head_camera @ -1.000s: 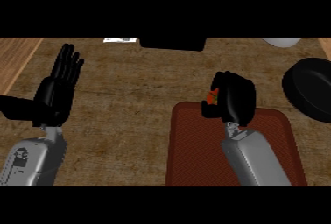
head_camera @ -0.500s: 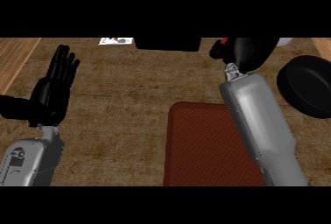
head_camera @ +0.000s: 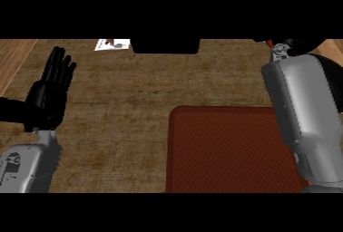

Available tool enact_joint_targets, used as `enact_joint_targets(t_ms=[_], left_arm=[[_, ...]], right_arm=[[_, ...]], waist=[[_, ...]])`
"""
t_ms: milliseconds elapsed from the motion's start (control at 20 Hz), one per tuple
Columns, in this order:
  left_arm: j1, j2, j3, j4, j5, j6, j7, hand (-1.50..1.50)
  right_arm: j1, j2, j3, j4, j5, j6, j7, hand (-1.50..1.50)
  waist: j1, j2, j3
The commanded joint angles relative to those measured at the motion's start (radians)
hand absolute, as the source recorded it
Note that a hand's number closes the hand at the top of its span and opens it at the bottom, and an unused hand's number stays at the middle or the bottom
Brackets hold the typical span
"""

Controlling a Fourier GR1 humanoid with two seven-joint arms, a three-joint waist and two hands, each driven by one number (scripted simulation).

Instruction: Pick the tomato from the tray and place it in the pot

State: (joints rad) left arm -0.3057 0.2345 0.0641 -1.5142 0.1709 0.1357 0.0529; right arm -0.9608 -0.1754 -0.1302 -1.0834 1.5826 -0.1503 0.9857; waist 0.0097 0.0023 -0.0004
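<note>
You're mid-carry: tray (head_camera: pixel 227 149) bare, right hand (head_camera: pixel 289 45) mostly out of frame so can't tell its grip, left hand (head_camera: pixel 52 88) resting open; next, release over the pot.

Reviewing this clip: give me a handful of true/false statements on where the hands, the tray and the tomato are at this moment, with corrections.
1. The dark red rectangular tray lies on the brown counter top. True.
2. The red tomato lies in the middle of the tray. False: the tray's visible surface is bare; only a red sliver shows at the top right, by the robot's right hand.
3. The robot's left hand is open, fingers straight, at the view's left. True.
4. The left hand is touching the tray. False: it is apart from it, over the counter.
5. The right grey forearm passes over the tray's right side. True.
</note>
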Motion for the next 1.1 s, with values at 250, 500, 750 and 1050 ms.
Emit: enact_joint_targets(t_ms=[250, 500, 750, 1050], left_arm=[[0.028, -0.032, -0.019, -0.056, -0.028, 0.023, 0.007, 0.00], [0.044, 0.038, 0.056, -0.035, 0.019, -0.055, -0.002, 0.00], [0.011, -0.018, 0.011, -0.089, -0.023, 0.012, 0.067, 0.00], [0.051, -0.010, 0.046, 0.002, -0.010, -0.048, -0.049, 0.00]], right_arm=[[0.189, -0.194, -0.141, -0.096, -0.171, -0.033, -0.182, 1.50], [0.299, -0.263, -0.196, -0.117, -0.281, -0.067, -0.318, 1.50], [0.315, -0.299, -0.234, 0.044, -0.332, -0.169, -0.409, 1.50], [0.257, -0.333, -0.282, 0.324, -0.375, -0.300, -0.500, 1.50]], waist=[[-0.017, -0.003, 0.001], [-0.012, -0.003, 0.001], [-0.006, -0.002, 0.001], [0.001, 0.002, 0.001]])
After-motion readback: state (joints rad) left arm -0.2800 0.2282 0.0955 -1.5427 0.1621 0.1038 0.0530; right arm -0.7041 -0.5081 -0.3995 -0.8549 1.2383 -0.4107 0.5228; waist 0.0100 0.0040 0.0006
